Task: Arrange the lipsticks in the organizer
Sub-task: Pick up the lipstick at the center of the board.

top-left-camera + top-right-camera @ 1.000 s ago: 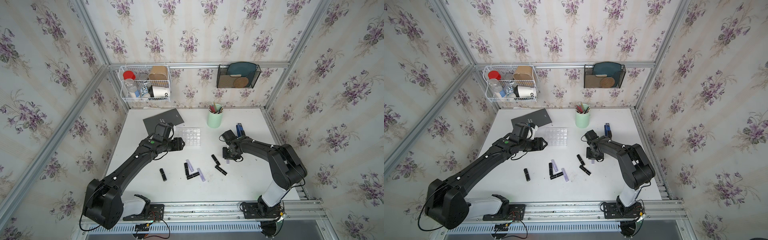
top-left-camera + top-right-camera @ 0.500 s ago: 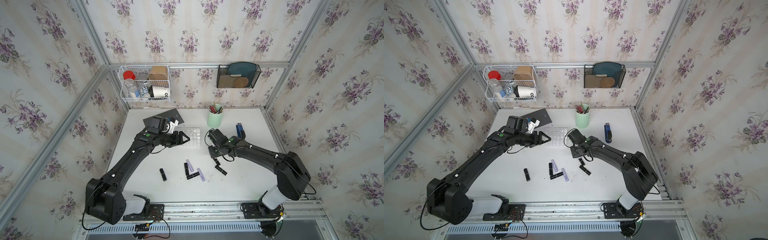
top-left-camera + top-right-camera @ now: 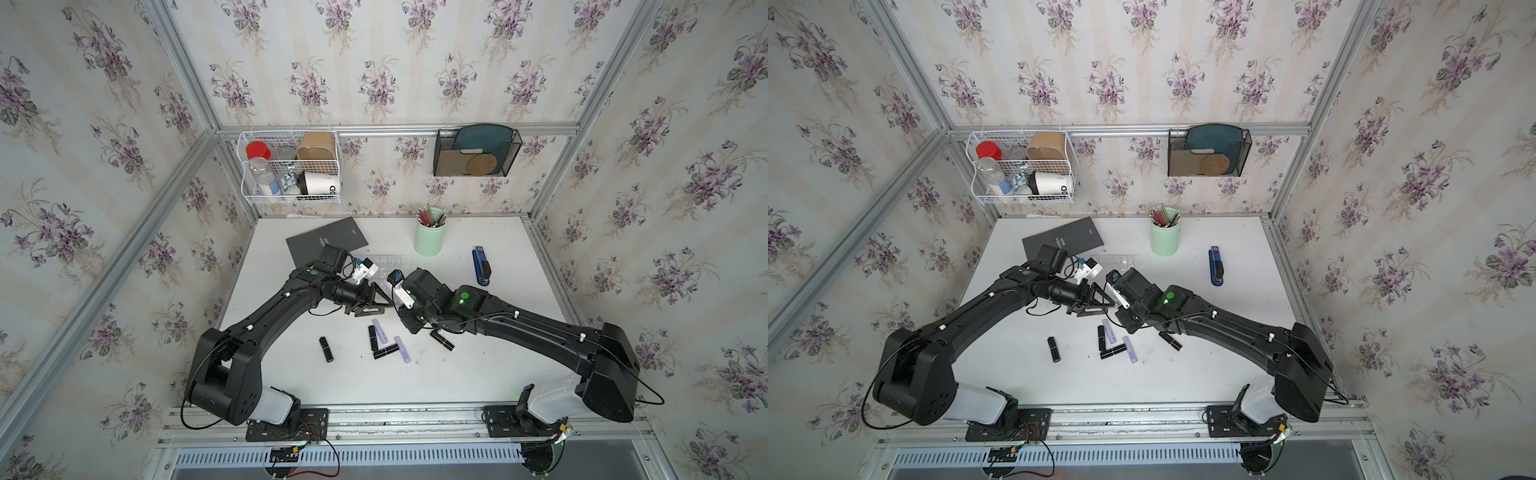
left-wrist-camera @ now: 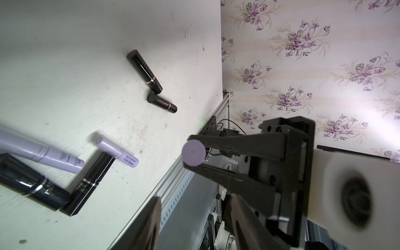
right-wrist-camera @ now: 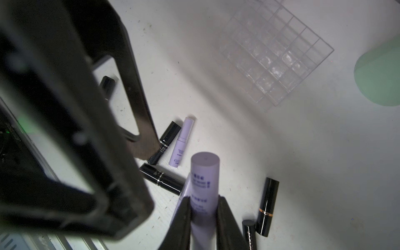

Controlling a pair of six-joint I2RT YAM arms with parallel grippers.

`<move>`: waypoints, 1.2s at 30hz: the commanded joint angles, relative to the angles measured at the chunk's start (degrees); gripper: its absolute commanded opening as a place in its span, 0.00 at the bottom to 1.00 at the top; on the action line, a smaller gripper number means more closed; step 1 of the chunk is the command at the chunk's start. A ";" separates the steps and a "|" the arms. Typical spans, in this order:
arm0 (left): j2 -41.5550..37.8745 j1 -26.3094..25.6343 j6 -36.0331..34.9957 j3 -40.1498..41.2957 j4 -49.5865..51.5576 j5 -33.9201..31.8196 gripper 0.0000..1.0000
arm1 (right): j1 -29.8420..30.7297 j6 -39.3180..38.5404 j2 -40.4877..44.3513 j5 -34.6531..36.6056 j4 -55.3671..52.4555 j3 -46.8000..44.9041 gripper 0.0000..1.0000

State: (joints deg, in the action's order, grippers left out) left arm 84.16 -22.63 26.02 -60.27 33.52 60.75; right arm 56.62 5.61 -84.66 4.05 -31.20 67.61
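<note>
Lilac lipstick (image 5: pixel 204 179) is clamped in the right gripper (image 5: pixel 204 200), arm stretched toward the left gripper (image 4: pixel 195 197), whose jaws stand apart.

In both top views the camera hangs high over the near edge of the table (image 3: pixel 478 374) and looks steeply down and away. It takes in the whole table, both arms and the far wall's basket (image 3: pixel 291 166). The two views overlap almost wholly, with a slight sideways shift between them.

The left wrist camera sits close behind the left gripper (image 4: pixel 195 216), facing right and near, toward the near rail (image 4: pixel 173 184) and the lilac tube (image 4: pixel 193 152) end-on in the right gripper (image 4: pixel 187 152).

The right wrist camera, close behind its gripper, faces left and far, down toward the organizer (image 5: pixel 279 56) and cup (image 5: pixel 378 73).

Both wrist views share the loose lipsticks (image 5: pixel 181 140) mid-table.
</note>
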 commanded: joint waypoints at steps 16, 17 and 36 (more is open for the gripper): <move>2.91 -0.58 -0.59 -3.43 -2.83 3.97 0.28 | 0.15 -3.62 0.40 -4.54 1.01 4.20 0.18; 3.12 -0.57 -1.25 -4.06 -1.97 3.91 0.33 | 0.16 -3.71 0.21 -4.70 0.93 4.46 0.18; 3.30 -0.53 -3.66 -6.75 0.37 3.50 0.00 | -0.25 -2.78 -0.50 -5.09 1.60 5.03 0.25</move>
State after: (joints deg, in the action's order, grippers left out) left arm 87.57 -23.22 22.59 -66.35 34.11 62.33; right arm 56.62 1.78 -84.77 -0.69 -30.96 72.16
